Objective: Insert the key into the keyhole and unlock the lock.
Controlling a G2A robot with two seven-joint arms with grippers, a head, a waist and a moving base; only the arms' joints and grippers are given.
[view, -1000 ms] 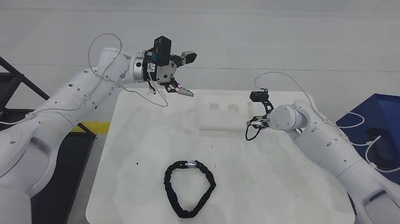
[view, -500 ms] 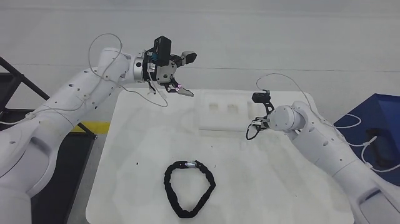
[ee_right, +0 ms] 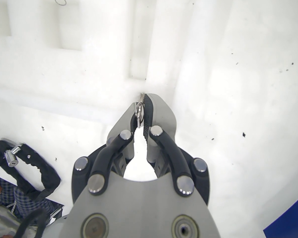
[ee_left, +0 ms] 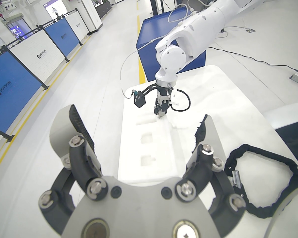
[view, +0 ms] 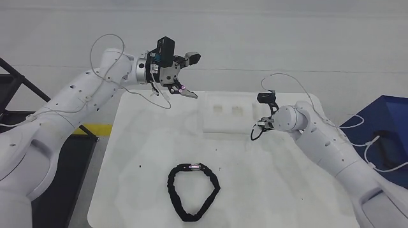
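A black fabric-covered chain lock (view: pixel 193 190) lies looped near the table's front edge, its silver lock barrel (view: pixel 189 167) at the far side of the loop. The barrel (ee_right: pixel 10 159) with its keyhole also appears in the right wrist view. My right gripper (ee_right: pixel 140 97) is shut on a small silver key (ee_right: pixel 139 113) with a ring, just off the end of the white foam block (view: pixel 226 114). My left gripper (view: pixel 190 75) hangs open above the table's far left corner, holding nothing; its fingers (ee_left: pixel 77 122) frame the foam block (ee_left: pixel 149 149).
The foam block has several rectangular recesses; a loose wire ring (ee_right: pixel 60 1) lies in one. The white table (view: pixel 140 164) ends close behind the block. A blue cabinet (view: pixel 382 132) stands to the right.
The right arm has shifted slightly, its gripper staying at the foam block's end with the key. The left arm has not moved.
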